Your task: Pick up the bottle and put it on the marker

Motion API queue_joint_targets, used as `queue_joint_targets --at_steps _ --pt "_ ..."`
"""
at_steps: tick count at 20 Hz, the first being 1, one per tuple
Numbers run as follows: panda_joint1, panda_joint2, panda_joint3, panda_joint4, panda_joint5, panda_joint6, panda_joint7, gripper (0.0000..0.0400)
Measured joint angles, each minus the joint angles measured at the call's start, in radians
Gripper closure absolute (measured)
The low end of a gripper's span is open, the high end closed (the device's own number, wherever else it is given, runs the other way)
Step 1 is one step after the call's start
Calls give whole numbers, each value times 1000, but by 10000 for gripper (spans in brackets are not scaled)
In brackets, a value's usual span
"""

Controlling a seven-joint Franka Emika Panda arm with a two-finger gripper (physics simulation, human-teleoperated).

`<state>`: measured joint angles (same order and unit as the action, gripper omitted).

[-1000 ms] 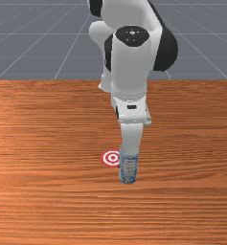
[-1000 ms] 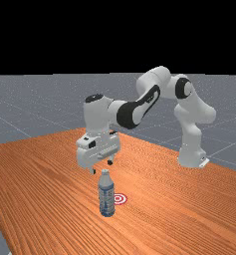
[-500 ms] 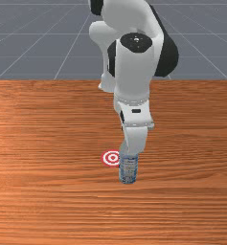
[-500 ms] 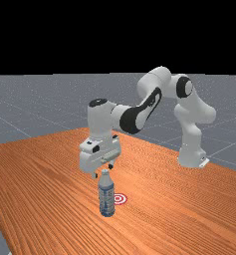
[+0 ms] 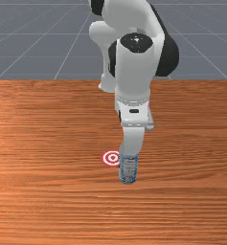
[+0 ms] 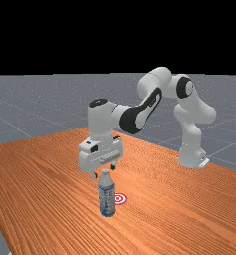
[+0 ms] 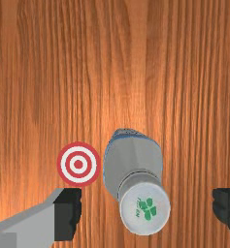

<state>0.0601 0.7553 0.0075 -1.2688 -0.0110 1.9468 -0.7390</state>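
We have our claw (image 6: 103, 171) spread wide near the top of the bottle (image 6: 107, 199), one finger off to each side. The bottle stands upright on the tabletop (image 6: 50, 184), just beside the red-and-white marker (image 6: 120, 198), toward the far view's left.

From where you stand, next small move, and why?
I'd likely lower the open gripper straight down around the bottle: its cap lies between the spread fingers, touching neither, and the bottle stands upright beside the marker.
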Motion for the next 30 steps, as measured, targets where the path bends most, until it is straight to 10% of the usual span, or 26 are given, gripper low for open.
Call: queue_joint_targets --at_steps 17,18,19,30 --pt "-5 9 8 -25 -13 36 -57 0" --pt "-5 12 8 -17 -13 27 -57 157" --pt "-5 11 8 -16 -13 25 -57 207" --pt "-48 -8 -8 -43 -2 39 -68 213"
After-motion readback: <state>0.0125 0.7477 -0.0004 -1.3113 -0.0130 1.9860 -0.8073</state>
